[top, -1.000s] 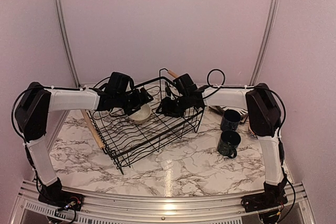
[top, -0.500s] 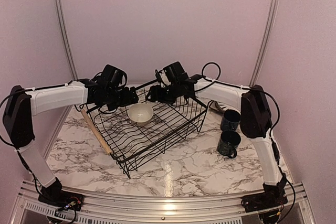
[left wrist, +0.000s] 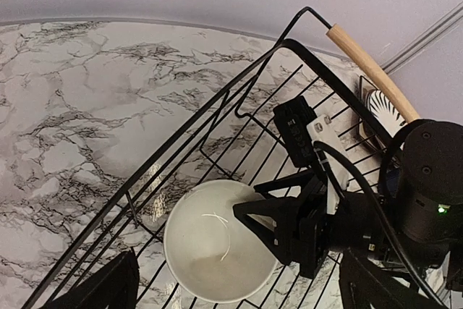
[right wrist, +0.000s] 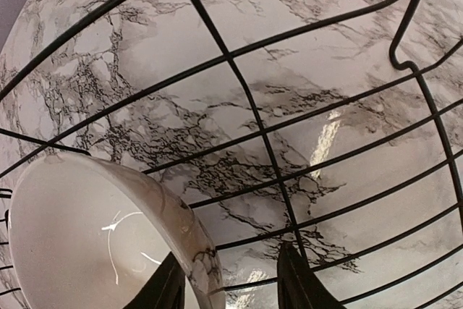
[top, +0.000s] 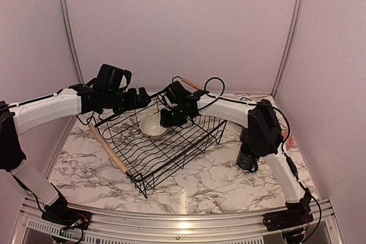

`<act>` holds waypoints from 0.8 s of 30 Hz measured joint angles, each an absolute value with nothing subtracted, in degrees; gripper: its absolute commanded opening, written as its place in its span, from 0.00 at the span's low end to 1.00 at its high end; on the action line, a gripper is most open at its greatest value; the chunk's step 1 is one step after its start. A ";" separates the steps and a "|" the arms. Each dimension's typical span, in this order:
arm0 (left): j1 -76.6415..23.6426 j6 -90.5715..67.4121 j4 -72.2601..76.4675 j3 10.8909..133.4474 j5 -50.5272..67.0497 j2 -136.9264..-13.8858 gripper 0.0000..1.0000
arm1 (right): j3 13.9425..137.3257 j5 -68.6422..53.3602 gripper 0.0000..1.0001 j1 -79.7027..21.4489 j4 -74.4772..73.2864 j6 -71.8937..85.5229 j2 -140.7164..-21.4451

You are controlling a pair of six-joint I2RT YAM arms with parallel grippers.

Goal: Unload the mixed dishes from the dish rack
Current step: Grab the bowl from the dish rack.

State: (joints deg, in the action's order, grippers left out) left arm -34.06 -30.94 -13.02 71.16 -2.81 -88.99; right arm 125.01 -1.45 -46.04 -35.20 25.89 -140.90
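You're getting close to the end of this one, by the look of it. The dish rack [top: 189,147] is sitting on the marble table [top: 200,181] and the only thing showing inside it is a small cream bowl [left wrist: 210,251], lying upright on the wire floor. A dark mug [top: 249,157] is standing outside the rack, well off to the side of your right fingers, and a black-and-white striped plate [left wrist: 380,110] is peeking out just past the far wooden handle [left wrist: 369,70]. So I'm guessing those are already unloaded. Your own right arm is hiding part of that corner, so I can't count what's there.

Your right gripper [right wrist: 230,280] is reaching down into the rack with its fingers partly apart and straddling the bowl's rim. One finger is sitting on the inside of the wall. The other is hanging outside it with a gap showing, so it isn't clamping anything yet.

Your left gripper [top: 143,99] is hovering with its fingers spread wide and holding nothing. The bowl is sitting below and between them.

What's left, as I'm reading it: pinching that rim, lifting the bowl clear of the wires, and setting it down on the table.
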 measured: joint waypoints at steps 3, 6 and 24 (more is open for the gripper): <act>-34.06 -29.47 -13.06 71.50 -1.87 -86.83 0.99 | 125.80 -0.45 0.26 -46.19 -36.01 25.43 -140.92; -34.06 -27.88 -12.95 72.27 -1.74 -84.07 0.99 | 127.15 -0.16 0.13 -46.17 -36.60 25.10 -141.01; -32.73 -23.86 -10.70 68.20 -13.69 -74.50 0.99 | 128.29 1.87 0.00 -46.04 -38.00 24.95 -141.73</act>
State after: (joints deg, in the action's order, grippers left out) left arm -32.73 -23.86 -10.70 68.20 -13.69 -74.50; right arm 128.29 1.87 -46.04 -38.00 24.95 -141.73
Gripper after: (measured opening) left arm 0.989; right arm 0.081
